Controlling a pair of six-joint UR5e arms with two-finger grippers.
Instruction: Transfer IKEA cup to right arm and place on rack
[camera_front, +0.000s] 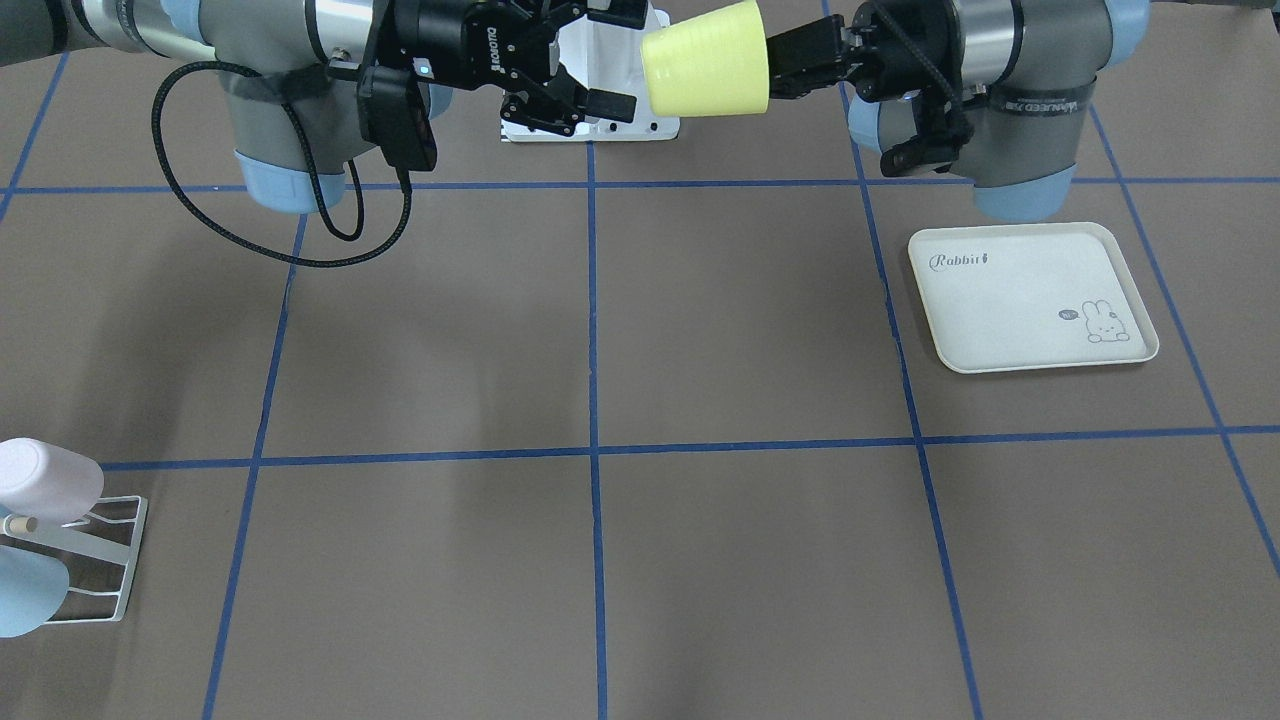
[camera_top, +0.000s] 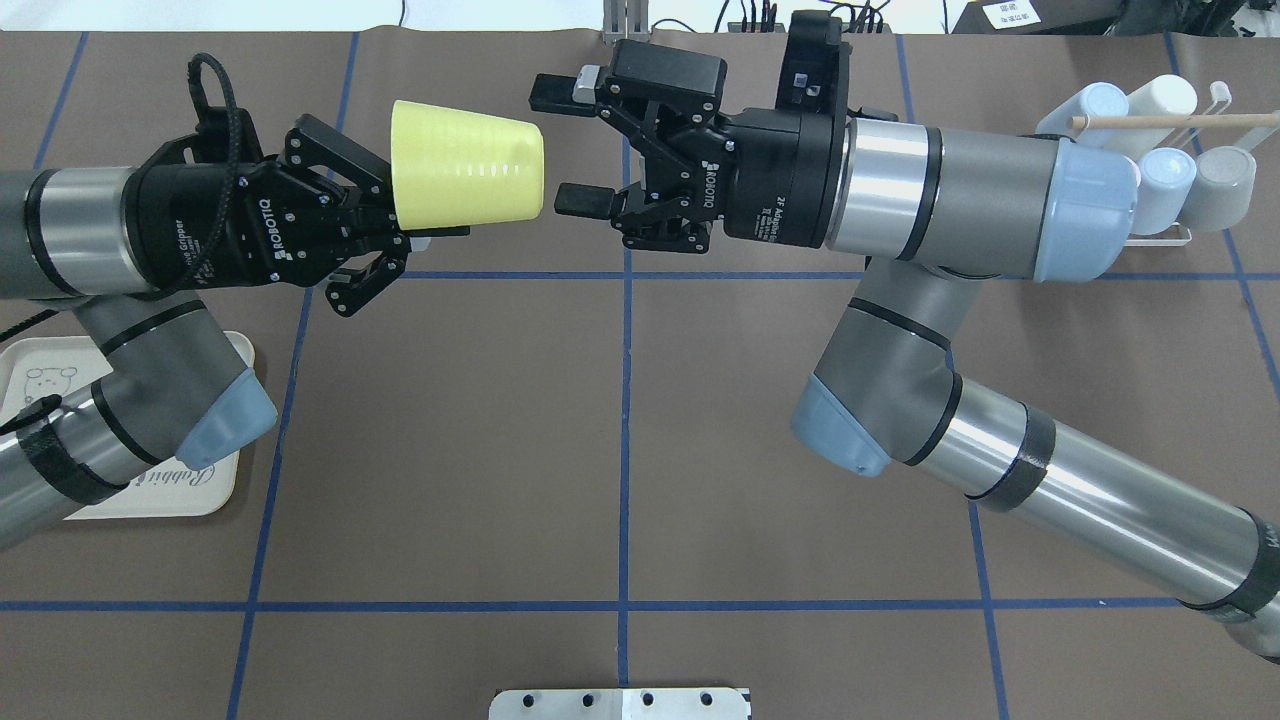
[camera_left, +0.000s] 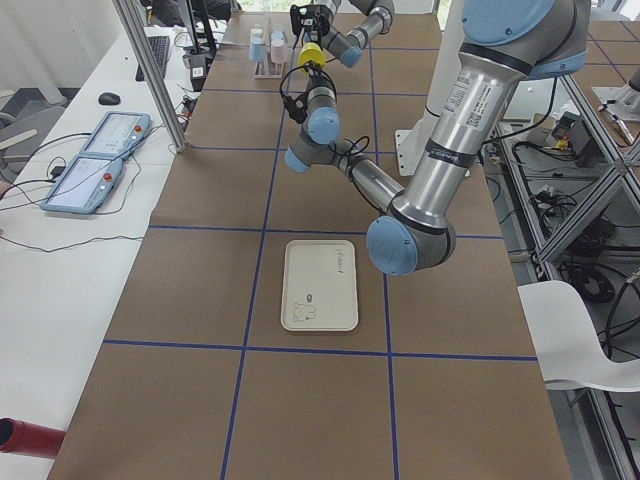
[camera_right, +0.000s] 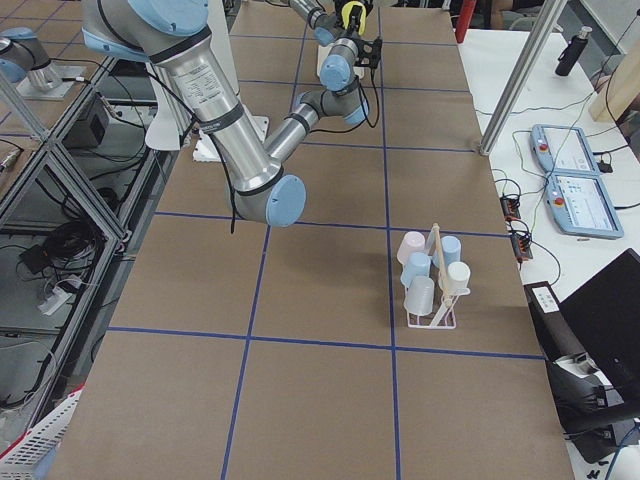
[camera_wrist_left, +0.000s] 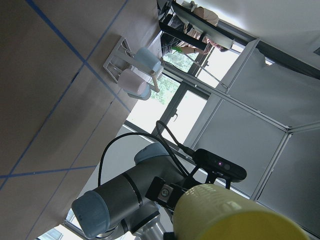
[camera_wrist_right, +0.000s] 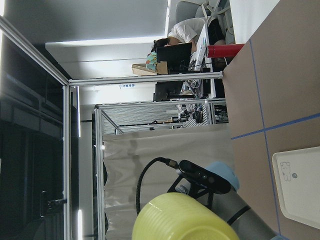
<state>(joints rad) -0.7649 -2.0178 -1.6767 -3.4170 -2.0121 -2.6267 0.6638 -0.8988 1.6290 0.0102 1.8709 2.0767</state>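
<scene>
Above the worktop (camera_top: 450, 450), my right hand (camera_top: 558, 146) is spread wide just off the base of the yellow IKEA cup (camera_top: 465, 162), which the left hand (camera_top: 410, 220) pinches by the rim wall; I'd ease the right hand forward, centred, closing before the left releases. The rack (camera_top: 1180, 120) stands well behind the right hand, crowded with pastel cups (camera_top: 1225, 185), so I'd retreat high.

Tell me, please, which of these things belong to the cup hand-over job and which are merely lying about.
In the job: yellow cup, held by the left gripper; right gripper, jaws open beside the cup's base; white wire rack.
Lying about: rabbit-print tray; pastel cups on the rack.
</scene>
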